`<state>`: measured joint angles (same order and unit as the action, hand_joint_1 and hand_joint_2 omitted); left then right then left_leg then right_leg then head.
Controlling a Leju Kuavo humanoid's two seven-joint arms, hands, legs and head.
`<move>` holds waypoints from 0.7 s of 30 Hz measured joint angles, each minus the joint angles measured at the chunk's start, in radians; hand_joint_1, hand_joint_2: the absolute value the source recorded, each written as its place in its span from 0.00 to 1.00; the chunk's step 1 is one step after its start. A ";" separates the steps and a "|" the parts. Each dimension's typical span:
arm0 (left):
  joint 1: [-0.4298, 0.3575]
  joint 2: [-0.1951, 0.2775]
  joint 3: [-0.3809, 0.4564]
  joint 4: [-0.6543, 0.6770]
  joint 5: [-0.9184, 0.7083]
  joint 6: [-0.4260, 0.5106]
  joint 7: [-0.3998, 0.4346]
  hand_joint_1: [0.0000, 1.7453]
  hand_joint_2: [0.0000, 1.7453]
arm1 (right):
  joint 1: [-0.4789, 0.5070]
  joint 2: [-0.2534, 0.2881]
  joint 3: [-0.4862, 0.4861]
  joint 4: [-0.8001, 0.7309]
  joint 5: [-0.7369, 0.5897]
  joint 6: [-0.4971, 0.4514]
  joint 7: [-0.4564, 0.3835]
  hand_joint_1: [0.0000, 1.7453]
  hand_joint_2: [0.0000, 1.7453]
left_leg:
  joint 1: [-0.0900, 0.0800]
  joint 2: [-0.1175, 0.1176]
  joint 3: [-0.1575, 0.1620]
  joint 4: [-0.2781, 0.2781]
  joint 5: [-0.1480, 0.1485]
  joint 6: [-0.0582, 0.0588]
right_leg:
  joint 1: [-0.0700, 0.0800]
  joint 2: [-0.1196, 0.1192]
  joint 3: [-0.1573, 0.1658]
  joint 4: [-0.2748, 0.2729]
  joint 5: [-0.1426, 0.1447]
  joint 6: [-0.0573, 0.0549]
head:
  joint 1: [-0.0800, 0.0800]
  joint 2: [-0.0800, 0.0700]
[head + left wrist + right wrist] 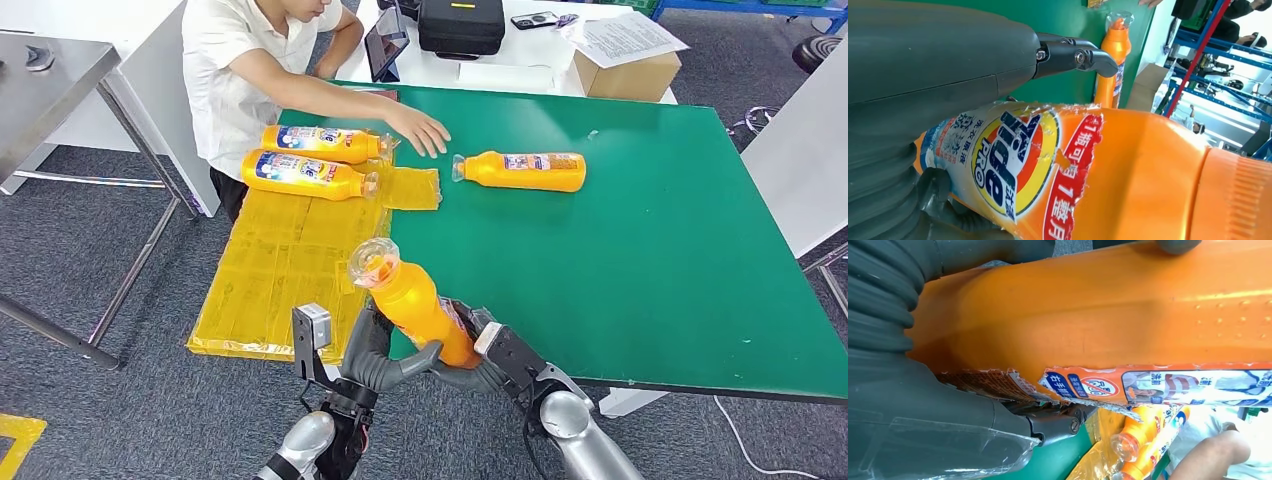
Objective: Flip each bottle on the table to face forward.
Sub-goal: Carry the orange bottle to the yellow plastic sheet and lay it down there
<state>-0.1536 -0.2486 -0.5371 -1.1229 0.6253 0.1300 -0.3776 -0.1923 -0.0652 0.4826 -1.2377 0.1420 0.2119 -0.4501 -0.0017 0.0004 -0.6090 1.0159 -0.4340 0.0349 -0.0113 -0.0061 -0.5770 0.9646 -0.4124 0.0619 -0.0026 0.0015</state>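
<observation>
Bottle (415,300) orange, tilted, lower centre of frame over table (650,260) edge | left hand (385,365) and right hand (500,360) both clasp its base | two bottles lie upper left, one upper centre.

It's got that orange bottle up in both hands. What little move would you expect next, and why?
Probably a slow roll of the bottle between the left hand and right hand, then down onto the yellow sheet. It is lifted off the table, and its front label faces the left wrist camera, so which side will land upward is unclear.
</observation>
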 joint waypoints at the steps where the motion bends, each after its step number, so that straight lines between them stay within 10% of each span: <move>1: 0.000 0.000 0.001 -0.003 0.052 -0.049 0.030 1.00 1.00 | 0.000 0.007 0.005 0.009 0.016 0.002 -0.004 1.00 1.00 | 0.000 0.000 0.000 0.000 0.000 0.000 | 0.000 0.000 0.000 0.000 0.000 0.000 | 0.000 0.000; 5: 0.005 0.015 0.038 -0.022 0.288 -0.282 0.139 1.00 1.00 | -0.012 0.063 0.034 0.095 0.077 -0.041 -0.072 1.00 1.00 | 0.000 0.004 0.000 0.000 -0.001 -0.001 | 0.000 0.003 -0.003 0.001 0.000 0.000 | -0.002 0.000; 15: 0.015 0.030 0.083 -0.023 0.321 -0.322 0.156 1.00 1.00 | -0.050 0.089 0.068 0.168 0.073 -0.054 -0.088 1.00 1.00 | 0.000 0.004 0.000 0.000 0.000 -0.001 | 0.000 0.003 -0.003 0.002 0.000 -0.001 | -0.002 0.000; 19: 0.017 0.030 0.086 -0.023 0.323 -0.324 0.156 0.05 1.00 | -0.053 0.090 0.071 0.174 0.073 -0.054 -0.087 1.00 1.00 | 0.000 0.004 0.000 0.000 0.000 -0.001 | 0.000 0.003 -0.003 0.002 0.000 -0.001 | -0.002 0.000; 21: 0.016 0.030 0.087 -0.024 0.326 -0.328 0.156 0.00 1.00 | -0.054 0.091 0.072 0.175 0.072 -0.054 -0.085 1.00 1.00 | 0.000 0.004 0.000 0.000 0.000 -0.001 | 0.000 0.003 -0.003 0.002 0.000 -0.001 | -0.003 0.000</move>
<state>-0.1372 -0.2182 -0.4504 -1.1466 0.9517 -0.1984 -0.2219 -0.2462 0.0255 0.5546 -1.0631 0.2138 0.1576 -0.5347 -0.0017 0.0039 -0.6093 1.0160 -0.4343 0.0336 -0.0114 -0.0036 -0.5805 0.9665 -0.4124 0.0612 -0.0052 0.0015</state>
